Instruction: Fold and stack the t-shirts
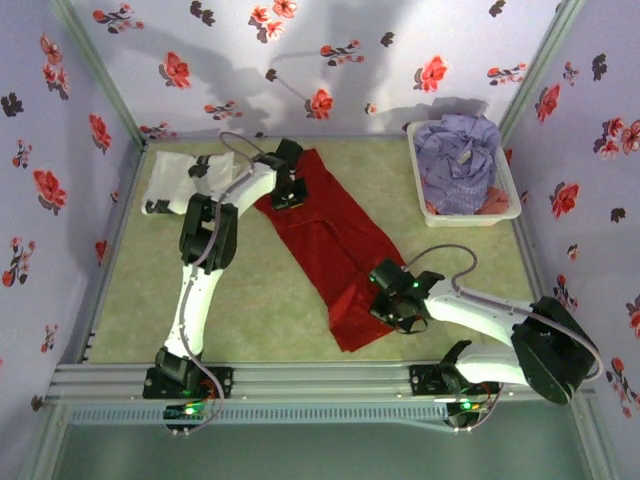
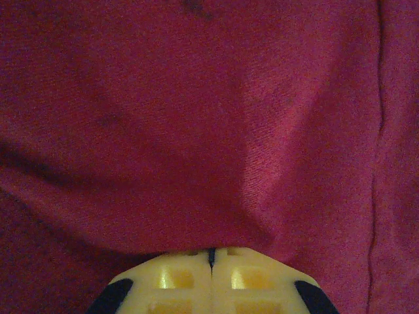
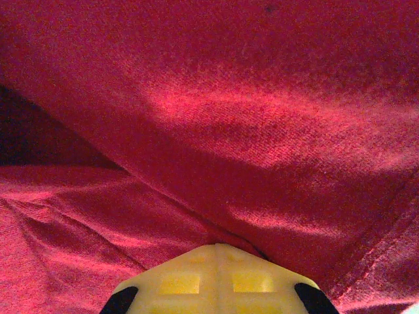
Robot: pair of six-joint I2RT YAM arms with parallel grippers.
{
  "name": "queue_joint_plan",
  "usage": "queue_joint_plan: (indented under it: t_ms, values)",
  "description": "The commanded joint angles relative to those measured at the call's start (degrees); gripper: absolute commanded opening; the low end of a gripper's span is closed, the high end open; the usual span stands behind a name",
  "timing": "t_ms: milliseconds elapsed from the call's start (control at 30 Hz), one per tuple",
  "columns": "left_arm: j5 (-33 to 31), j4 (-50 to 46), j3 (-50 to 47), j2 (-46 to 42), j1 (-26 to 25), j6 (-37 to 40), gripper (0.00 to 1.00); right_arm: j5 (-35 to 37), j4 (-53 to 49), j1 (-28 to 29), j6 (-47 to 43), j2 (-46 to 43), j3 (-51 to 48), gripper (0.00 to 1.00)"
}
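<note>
Across the middle of the table [image 1: 250, 300], red shirt [image 1: 335, 245] stretched diagonally, left tool [image 1: 289, 194] pinching its far end, right tool [image 1: 388, 306] pinching its near end, white shirt [image 1: 180, 175] far left, lavender shirt [image 1: 455, 150] in basket [image 1: 465, 219]

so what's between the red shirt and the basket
Just bare green table, seen in the top view; the red shirt and the white basket lie apart.

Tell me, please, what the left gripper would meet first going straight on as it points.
The red t-shirt: the left gripper has its shut tips pressed into the cloth; what lies beneath is hidden.
</note>
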Motion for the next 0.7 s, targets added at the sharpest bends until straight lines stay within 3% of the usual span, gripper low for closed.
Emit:
queue_joint_plan:
  t_ms: [0, 133, 333, 467, 667]
  values:
    - [1.8, -0.4, 6.0, 6.7, 1.1, 2.3, 0.0, -1.2, 1.0, 1.5, 2.9, 1.2, -0.1, 0.02]
    - [7.8, -2.1, 16.2, 12.6, 0.9, 2.9, 0.0, -2.8, 6.5, 3.1, 4.2, 5.8, 2.5, 0.01]
    - [14.7, -0.5, 23.4, 13.2, 0.1, 3.3, 0.0, -0.5, 2.4, 6.4, 2.4, 8.6, 11.0, 0.01]
    - [13.4, -0.6, 23.1, 8.5, 0.2, 3.3, 0.0, 2.6, -1.7, 6.4, 2.4, 4.7, 11.2, 0.02]
    - [8.6, -2.5, 15.2, 0.3, 0.0, 3.7, 0.0, 4.2, -2.6, 4.7, 1.4, 2.1, 10.1, 0.03]
